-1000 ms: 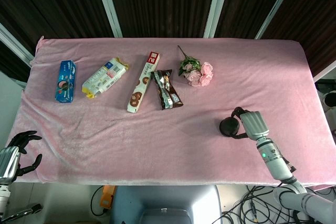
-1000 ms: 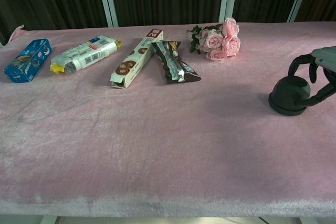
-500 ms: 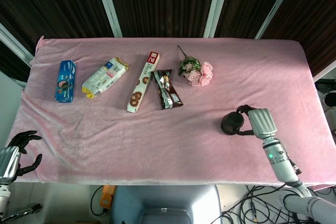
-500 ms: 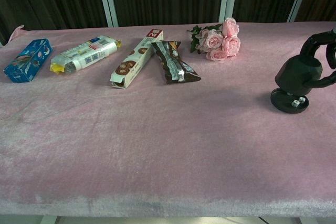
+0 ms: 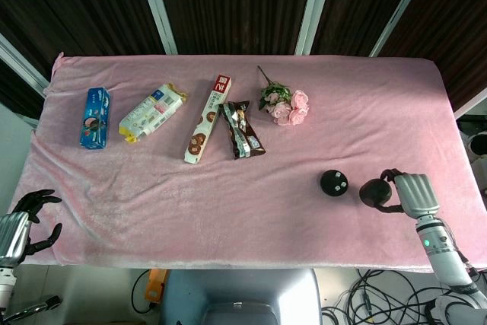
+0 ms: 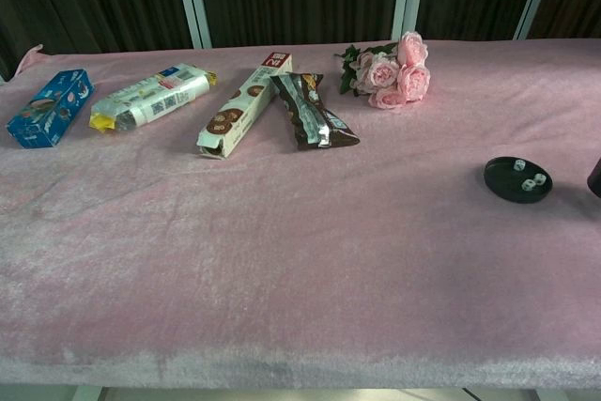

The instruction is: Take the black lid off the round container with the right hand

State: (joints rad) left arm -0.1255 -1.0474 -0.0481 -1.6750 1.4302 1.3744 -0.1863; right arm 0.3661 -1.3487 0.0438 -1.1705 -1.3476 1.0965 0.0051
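Observation:
The round black container [image 5: 334, 182] [image 6: 518, 179] sits uncovered on the pink cloth at the right, a few small white pieces showing inside it. My right hand [image 5: 412, 192] holds the black domed lid [image 5: 374, 192] to the right of the container, near the table's front right. In the chest view only a dark sliver of the lid [image 6: 595, 177] shows at the right edge. My left hand [image 5: 19, 222] hangs off the table's front left corner, fingers apart and holding nothing.
Along the back of the pink table [image 5: 152, 195] lie a blue snack pack [image 5: 94, 117], a white snack pack [image 5: 152, 112], a long biscuit box [image 5: 208, 118], a dark wrapper [image 5: 241, 129] and a bunch of pink roses [image 5: 285, 104].
My right hand has lifted the lid off the container and carried it to the right. The container base now stands uncovered on the cloth.

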